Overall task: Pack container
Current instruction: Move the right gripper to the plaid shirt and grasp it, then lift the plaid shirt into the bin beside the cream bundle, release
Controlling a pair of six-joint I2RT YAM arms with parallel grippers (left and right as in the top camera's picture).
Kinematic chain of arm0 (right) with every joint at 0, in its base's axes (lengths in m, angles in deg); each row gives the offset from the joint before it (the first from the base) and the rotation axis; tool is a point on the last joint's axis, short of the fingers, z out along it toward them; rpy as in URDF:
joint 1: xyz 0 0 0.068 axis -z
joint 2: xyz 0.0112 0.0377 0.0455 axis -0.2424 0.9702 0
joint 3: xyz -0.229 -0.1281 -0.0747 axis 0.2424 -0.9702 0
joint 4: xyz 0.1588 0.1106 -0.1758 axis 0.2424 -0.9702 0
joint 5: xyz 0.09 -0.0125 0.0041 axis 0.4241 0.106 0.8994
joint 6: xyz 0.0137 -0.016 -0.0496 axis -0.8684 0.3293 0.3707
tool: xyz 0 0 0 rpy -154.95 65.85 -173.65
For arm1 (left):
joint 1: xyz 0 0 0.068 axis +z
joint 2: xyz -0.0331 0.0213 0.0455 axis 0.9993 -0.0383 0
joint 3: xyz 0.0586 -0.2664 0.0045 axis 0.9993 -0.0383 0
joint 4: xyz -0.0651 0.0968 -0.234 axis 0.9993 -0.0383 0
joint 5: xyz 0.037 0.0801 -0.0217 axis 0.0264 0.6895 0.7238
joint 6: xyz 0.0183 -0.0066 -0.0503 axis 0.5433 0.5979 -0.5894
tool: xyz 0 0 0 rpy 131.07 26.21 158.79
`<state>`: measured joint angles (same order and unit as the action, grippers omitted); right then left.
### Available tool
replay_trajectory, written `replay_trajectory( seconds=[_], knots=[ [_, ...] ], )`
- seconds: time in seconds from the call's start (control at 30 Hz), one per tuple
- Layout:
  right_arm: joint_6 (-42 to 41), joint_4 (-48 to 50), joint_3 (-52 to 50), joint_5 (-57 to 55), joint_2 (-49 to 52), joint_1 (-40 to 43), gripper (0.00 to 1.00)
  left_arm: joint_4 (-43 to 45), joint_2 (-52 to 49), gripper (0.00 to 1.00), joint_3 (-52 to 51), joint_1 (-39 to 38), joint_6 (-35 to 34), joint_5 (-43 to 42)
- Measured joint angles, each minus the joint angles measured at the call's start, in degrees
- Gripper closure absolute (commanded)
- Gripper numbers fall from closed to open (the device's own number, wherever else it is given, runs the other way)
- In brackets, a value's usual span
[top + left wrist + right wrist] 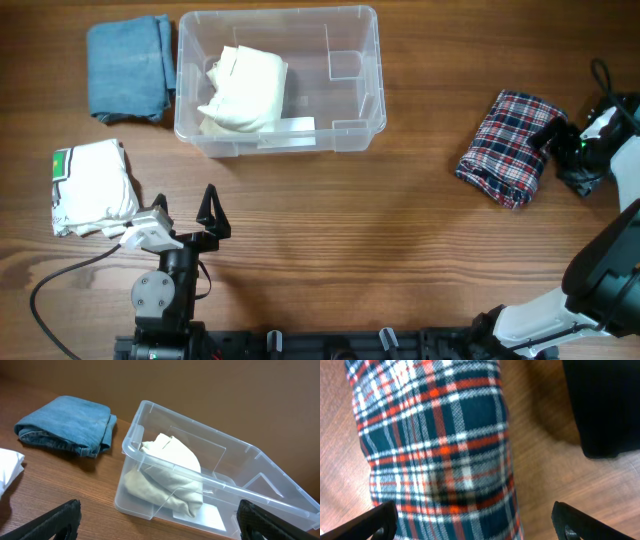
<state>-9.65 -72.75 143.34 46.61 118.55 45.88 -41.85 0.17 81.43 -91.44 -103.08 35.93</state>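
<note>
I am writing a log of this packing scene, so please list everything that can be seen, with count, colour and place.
container: 1, clear plastic, top centre of the table
cream garment: 1, off-white, inside the container, in its left half
blue garment: 1, denim blue, folded, left of the container
white garment: 1, white with a green patch, left side of the table
plaid garment: 1, navy, red and white checks, right side
table: 1, brown wood
left gripper: 1, black, open, front left
right gripper: 1, black, open, at the plaid garment
</note>
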Motion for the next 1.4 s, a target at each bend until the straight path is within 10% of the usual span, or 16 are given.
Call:
replay_trajectory(
  seconds=[0.33, 0.43, 0.73, 1.03, 1.4],
  knots=[
    [0.7, 11.0, -5.7, 3.7, 3.9, -0.7, 0.49, 0.0, 0.0, 0.0, 0.0, 0.0, 0.0, 0.0],
    [0.7, 12.1, -5.8, 4.3, 4.1, -1.3, 0.95, 0.0, 0.0, 0.0, 0.0, 0.0, 0.0, 0.0],
    [1.1, 9.7, -3.8, 6.5, 4.0, -5.2, 0.96, 0.0, 0.0, 0.0, 0.0, 0.0, 0.0, 0.0],
    [4.4, -1.0, 21.8, 17.2, -3.3, -21.2, 0.96, 0.0, 0.0, 0.0, 0.0, 0.0, 0.0, 0.0],
    [-10.9, 17.0, 26.3, 10.6, -3.3, -47.0, 0.96, 0.0, 0.0, 0.0, 0.0, 0.0, 0.0, 0.0]
  ],
)
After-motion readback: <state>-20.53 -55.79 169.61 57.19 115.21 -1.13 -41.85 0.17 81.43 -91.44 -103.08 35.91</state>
